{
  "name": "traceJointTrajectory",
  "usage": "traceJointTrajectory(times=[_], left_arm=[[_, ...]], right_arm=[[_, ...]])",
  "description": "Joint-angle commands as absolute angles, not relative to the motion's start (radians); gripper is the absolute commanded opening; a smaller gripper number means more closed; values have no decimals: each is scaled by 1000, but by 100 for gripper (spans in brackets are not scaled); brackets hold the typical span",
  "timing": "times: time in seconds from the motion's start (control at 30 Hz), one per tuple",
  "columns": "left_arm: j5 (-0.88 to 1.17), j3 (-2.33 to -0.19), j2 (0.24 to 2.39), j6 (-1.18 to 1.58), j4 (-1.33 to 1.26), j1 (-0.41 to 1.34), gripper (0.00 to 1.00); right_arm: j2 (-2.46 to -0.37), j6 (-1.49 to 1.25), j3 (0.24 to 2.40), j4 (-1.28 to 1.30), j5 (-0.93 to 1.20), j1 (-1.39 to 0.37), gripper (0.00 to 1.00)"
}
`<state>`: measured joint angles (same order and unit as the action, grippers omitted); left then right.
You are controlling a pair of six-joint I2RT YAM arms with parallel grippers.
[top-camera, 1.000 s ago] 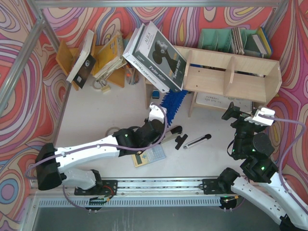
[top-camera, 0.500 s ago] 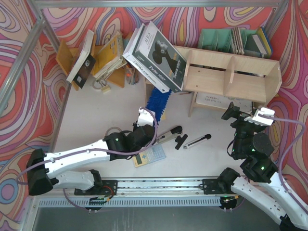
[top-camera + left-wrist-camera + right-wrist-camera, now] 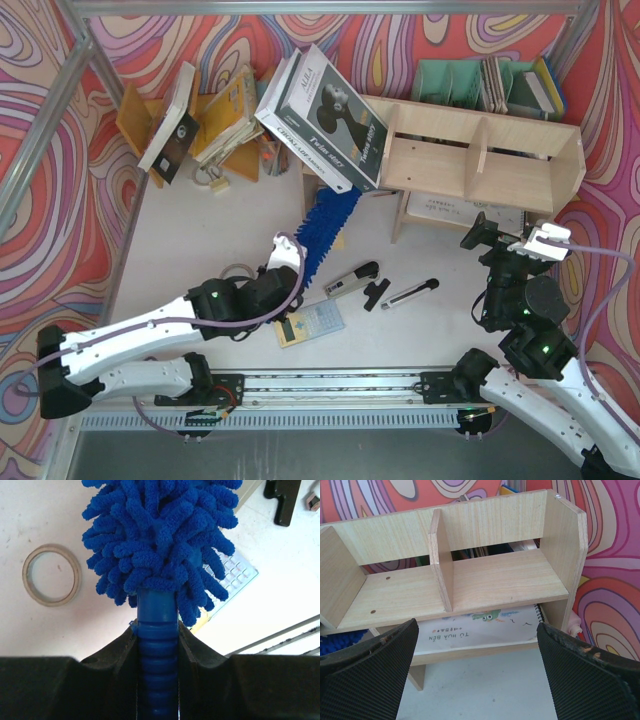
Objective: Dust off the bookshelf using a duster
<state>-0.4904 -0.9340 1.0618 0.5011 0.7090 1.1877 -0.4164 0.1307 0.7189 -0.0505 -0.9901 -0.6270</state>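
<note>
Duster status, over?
Left jaws shut on duster handle. Right jaws open, empty, facing bookshelf. Duster tip at leaning book, shelf's left end.

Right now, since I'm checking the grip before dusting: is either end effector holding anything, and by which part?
Left end effector: shut on the duster, by its ribbed blue handle just below the fluffy head. Right end effector: open, holding nothing.
</note>
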Motion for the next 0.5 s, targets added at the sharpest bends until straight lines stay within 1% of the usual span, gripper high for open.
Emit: traceJointTrajectory(times=[0.0,0.17,0.27,0.47], left_arm=[[-519,-933,998,526,789,1184,0],[-501,-906,939,576,813,1192,0],[-476,-906,899,584,839,1209,0],[-470,-943,806,612,922,1308,0]], right_arm=[[-415,131,723,-54,-995,-620,90],[-439,61,772,7,-1000,-620,90],[-500,-66,850,118,-1010,-620,89],[-623,-269,940,268,-981,-620,90]])
